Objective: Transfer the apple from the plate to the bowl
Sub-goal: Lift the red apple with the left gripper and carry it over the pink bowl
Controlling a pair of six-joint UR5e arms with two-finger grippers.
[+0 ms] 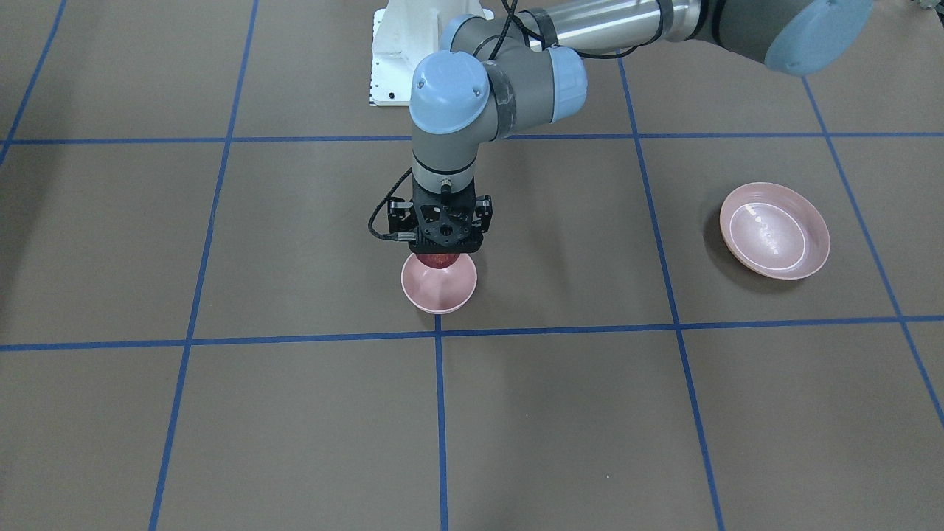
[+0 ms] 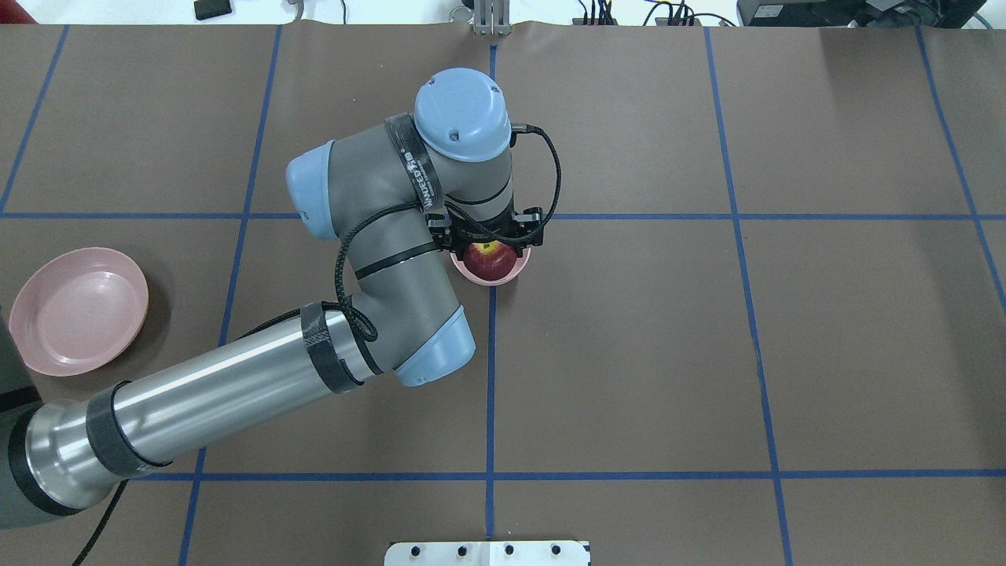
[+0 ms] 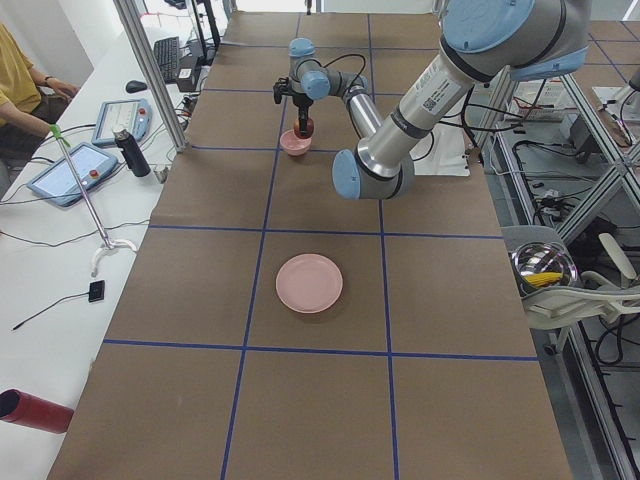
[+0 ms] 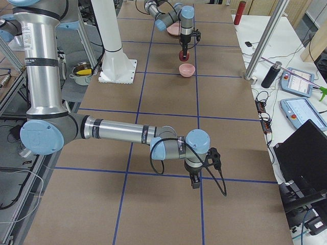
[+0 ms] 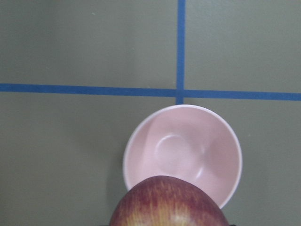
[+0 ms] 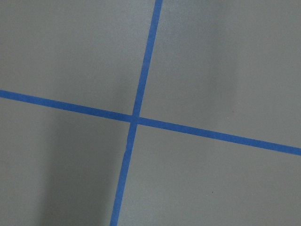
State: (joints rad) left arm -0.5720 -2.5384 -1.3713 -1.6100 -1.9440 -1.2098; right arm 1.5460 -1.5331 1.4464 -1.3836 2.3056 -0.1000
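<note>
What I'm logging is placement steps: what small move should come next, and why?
Probably lower the left pincer straight down. It holds the apple above the empty bowl, and the right-side view shows a gap between them.

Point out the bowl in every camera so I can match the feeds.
Front-facing: bowl at centre, just above a tape cross.
Overhead: centre, bowl mostly hidden by the apple.
Exterior left: bowl upper middle.
Exterior right: bowl top middle.
Left wrist: bowl lower centre.
Right wrist: not in it.
Landmark: that tape cross beside the bowl, also in overhead and left wrist.
</note>
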